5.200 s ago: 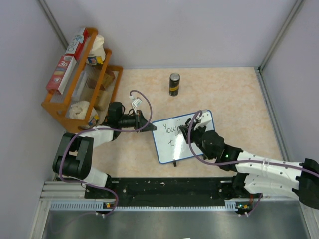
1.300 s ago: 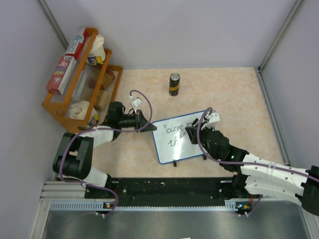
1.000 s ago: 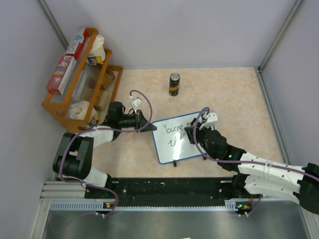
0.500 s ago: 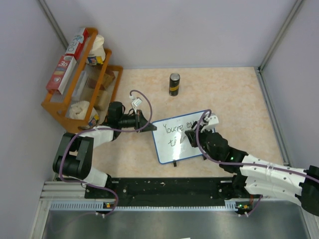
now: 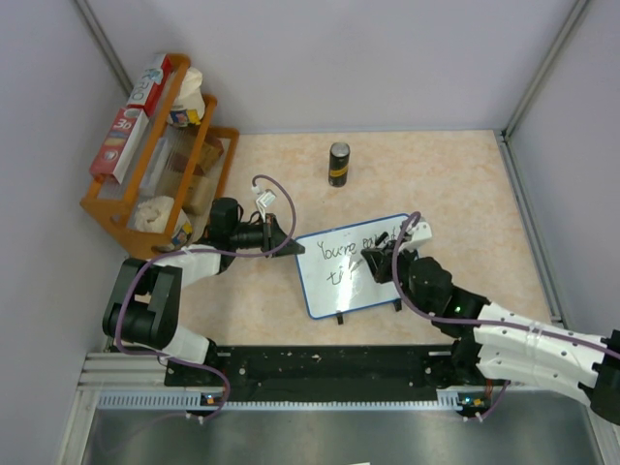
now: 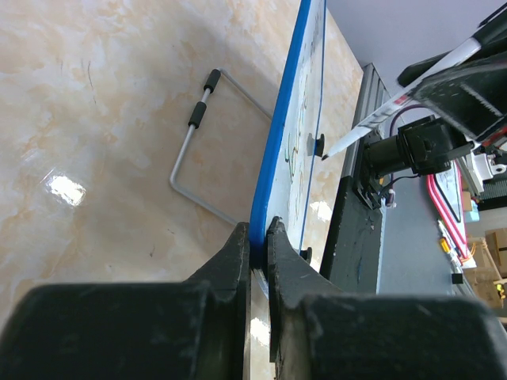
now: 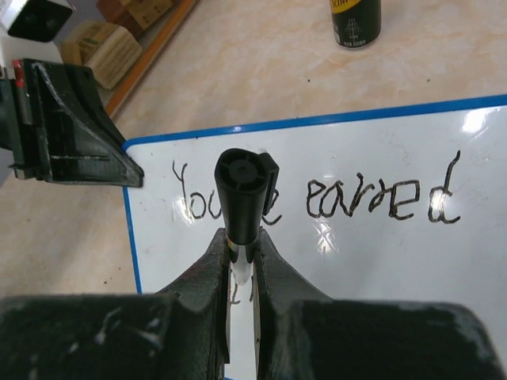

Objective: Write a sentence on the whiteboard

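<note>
Blue-rimmed, the whiteboard [image 5: 322, 291] is pinched at its left edge by the left gripper [image 6: 257, 234] on the marbled table [image 5: 455, 184]. "You're earned" is read in the sentence [image 7: 380, 198]; lower letters are hidden. A marker [image 7: 244, 190] is clamped by the right gripper [image 7: 242, 247]. Open tabletop is left around the can [image 5: 338, 164].

whiteboard [image 5: 325, 291] white, blue rim | sentence [image 7: 372, 202] thin dark script | marker [image 7: 244, 190] black cap, white barrel | worktop [image 5: 455, 174] peach-beige, marbled | can [image 5: 338, 165] black, yellow band | rack [image 5: 102, 215] orange-brown wood

Blue-rimmed whiteboard [image 5: 325, 294] bears unfinished sentence [image 7: 372, 198]: "You're earned".
</note>
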Robot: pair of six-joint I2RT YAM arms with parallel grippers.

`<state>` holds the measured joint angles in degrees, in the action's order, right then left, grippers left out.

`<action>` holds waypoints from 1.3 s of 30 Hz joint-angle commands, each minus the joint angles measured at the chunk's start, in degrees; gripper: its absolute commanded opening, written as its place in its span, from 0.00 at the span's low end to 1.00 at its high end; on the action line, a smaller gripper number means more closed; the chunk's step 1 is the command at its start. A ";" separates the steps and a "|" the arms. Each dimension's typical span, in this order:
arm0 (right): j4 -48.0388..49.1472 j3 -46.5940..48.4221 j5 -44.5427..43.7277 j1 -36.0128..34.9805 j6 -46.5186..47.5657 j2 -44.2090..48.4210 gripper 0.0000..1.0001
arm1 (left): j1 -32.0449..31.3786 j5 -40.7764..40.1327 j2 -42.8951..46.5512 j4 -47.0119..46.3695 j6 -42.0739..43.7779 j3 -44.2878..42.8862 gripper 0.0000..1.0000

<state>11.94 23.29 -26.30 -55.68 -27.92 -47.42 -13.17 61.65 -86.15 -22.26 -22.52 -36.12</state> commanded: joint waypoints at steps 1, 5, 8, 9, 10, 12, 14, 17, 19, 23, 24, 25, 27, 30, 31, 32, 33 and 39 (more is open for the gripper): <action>1.41 4.57 -2.08 0.49 1.99 1.36 0.00 | -1.07 -6.63 -2.09 3.98 7.14 1.14 0.00; 1.85 5.54 -3.57 0.57 2.61 -0.13 0.00 | -1.07 -6.54 -2.09 3.98 7.14 1.14 0.00; 2.64 5.71 -4.10 0.57 2.70 -1.44 0.00 | -1.07 -6.54 -2.09 3.98 7.14 1.14 0.00; 2.91 5.80 -4.28 0.57 2.70 -1.80 0.00 | -1.07 -6.54 -2.09 3.89 7.14 1.23 0.00; 3.26 5.80 -4.37 0.66 2.70 -2.58 0.00 | -1.07 -6.54 -2.18 3.89 7.14 1.14 0.00; 3.87 5.80 -4.63 0.84 2.70 -3.55 0.00 | -1.07 -6.54 -2.01 3.89 7.14 1.23 0.00; 4.84 5.54 -4.55 1.10 2.44 -5.05 0.00 | -1.07 -6.54 -2.09 3.89 7.14 1.14 0.00; 6.86 4.22 -5.07 1.10 2.00 -5.67 0.00 | -1.07 -6.45 -2.01 3.89 7.05 1.23 0.00; 6.78 3.70 -5.60 1.10 1.73 -5.76 0.00 | -1.07 -6.54 -2.01 3.89 7.05 1.23 0.00; 5.64 3.61 -5.51 1.10 1.73 -4.97 0.00 | -1.07 -6.45 -2.27 3.81 7.05 1.14 0.00; 5.37 3.69 -5.60 1.10 1.64 -4.53 0.00 | -1.07 -6.45 -2.18 3.89 7.05 1.14 0.00; 4.85 3.52 -5.51 1.10 1.73 -4.00 0.00 | -1.07 -6.45 -2.18 3.81 7.05 1.14 0.00; 4.23 3.52 -5.16 1.01 1.73 -2.51 0.00 | -1.07 -6.54 -2.09 3.89 7.05 1.23 0.00; 2.56 3.61 -4.90 1.10 1.82 -1.19 0.00 | -1.07 -6.45 -2.18 3.80 7.05 1.14 0.00; 2.21 3.61 -4.90 1.10 1.91 -0.92 0.00 | -1.07 -6.45 -2.27 3.80 7.05 1.14 0.00; 1.60 3.52 -4.90 1.10 1.82 -0.75 0.00 | -1.07 -6.54 -2.18 3.80 7.05 1.14 0.00; 1.16 3.52 -4.81 1.10 1.82 -0.48 0.00 | -1.07 -6.45 -2.27 3.80 7.05 1.23 0.00; -0.78 2.47 -4.46 1.10 1.56 0.48 0.00 | -1.07 -6.54 -2.18 3.89 7.05 1.14 0.00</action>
<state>12.21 26.24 -30.35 -55.18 -26.13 -48.25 -13.17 61.65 -86.15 -22.26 -22.52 -36.12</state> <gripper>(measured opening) 0.074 0.089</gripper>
